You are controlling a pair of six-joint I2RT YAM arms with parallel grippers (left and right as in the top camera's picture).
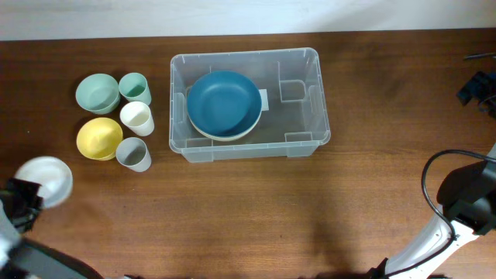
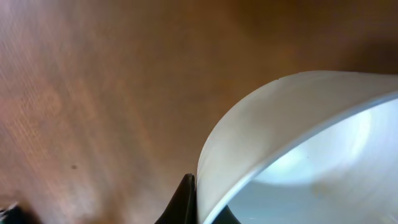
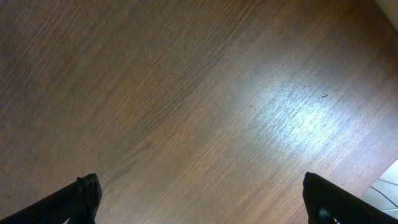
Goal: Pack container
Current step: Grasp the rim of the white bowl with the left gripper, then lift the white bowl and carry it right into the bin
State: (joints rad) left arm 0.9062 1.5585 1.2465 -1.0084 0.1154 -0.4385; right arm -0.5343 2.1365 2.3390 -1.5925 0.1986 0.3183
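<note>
The clear plastic container (image 1: 244, 105) stands at the table's middle back. Inside it a blue bowl (image 1: 224, 102) sits nested on a cream bowl (image 1: 225, 135). My left gripper (image 2: 202, 202) is at the front left, shut on the rim of a white bowl (image 1: 45, 180), which fills the lower right of the left wrist view (image 2: 298, 149). My right gripper (image 3: 199, 193) is open and empty above bare wood at the right edge, far from the container.
Left of the container stand a pale green bowl (image 1: 97, 93), a yellow bowl (image 1: 99, 138), a green cup (image 1: 135, 87), a cream cup (image 1: 137, 118) and a grey cup (image 1: 133, 153). A black cable (image 1: 430, 190) loops by the right arm.
</note>
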